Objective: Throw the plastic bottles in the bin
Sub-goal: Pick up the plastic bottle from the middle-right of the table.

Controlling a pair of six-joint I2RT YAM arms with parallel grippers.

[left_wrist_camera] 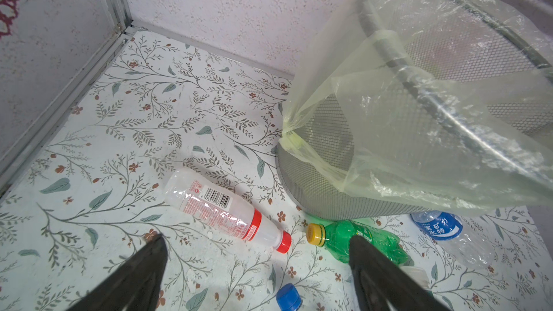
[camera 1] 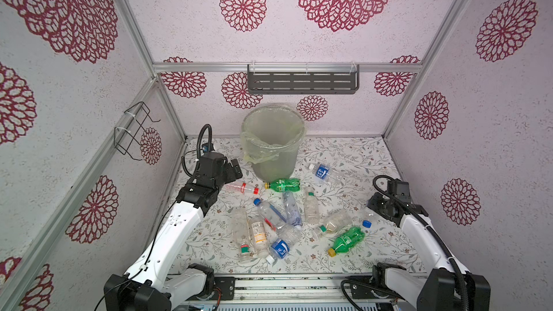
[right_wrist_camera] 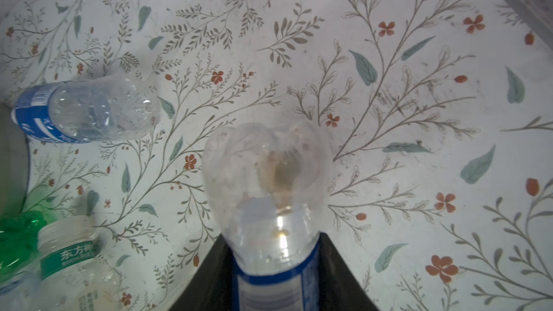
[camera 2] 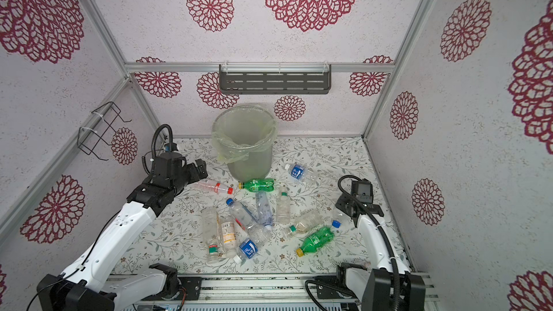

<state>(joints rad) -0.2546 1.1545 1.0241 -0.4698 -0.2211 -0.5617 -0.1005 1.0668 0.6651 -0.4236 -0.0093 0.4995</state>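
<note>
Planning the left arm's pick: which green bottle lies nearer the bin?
The green bottle right at the foot of the bin, yellow cap toward the red-capped bottle. The other green bottle lies far from it, toward the front.

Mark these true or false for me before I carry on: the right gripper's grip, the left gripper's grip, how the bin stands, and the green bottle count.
1. The right gripper is shut on a blue-labelled bottle. True.
2. The left gripper holds the red-capped bottle. False: its jaws are open, and that bottle lies on the table below it.
3. The bin lies on its side. False: it stands upright.
4. Two green bottles lie on the table. True.
</note>
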